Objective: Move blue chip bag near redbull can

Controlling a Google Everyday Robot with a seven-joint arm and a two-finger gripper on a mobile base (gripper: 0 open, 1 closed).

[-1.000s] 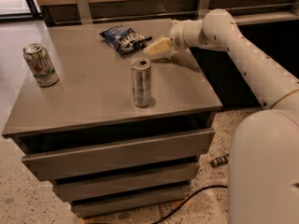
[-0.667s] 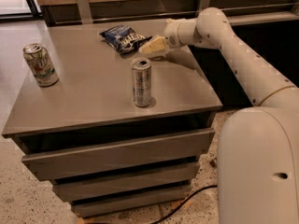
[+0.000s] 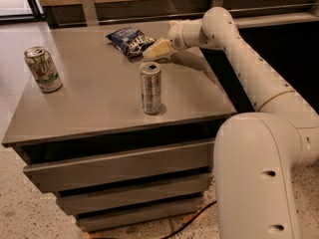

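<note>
The blue chip bag [image 3: 129,40] lies flat at the far middle of the grey table top [image 3: 94,103], dark blue with white lettering. The redbull can [image 3: 151,88] stands upright near the table's middle front, well in front of the bag. My gripper [image 3: 152,52] reaches in from the right on the white arm, low over the table at the bag's right edge, its cream-coloured tips at or touching the bag's near corner.
A green-and-white soda can [image 3: 43,69] stands upright near the table's left edge. The table has drawers [image 3: 119,171] below. A wooden wall with metal brackets [image 3: 87,6] runs behind. My white arm and base [image 3: 259,173] stand at the right.
My gripper has moved left toward the chip bag and now sits at its right edge. The bag and both cans have not moved.
</note>
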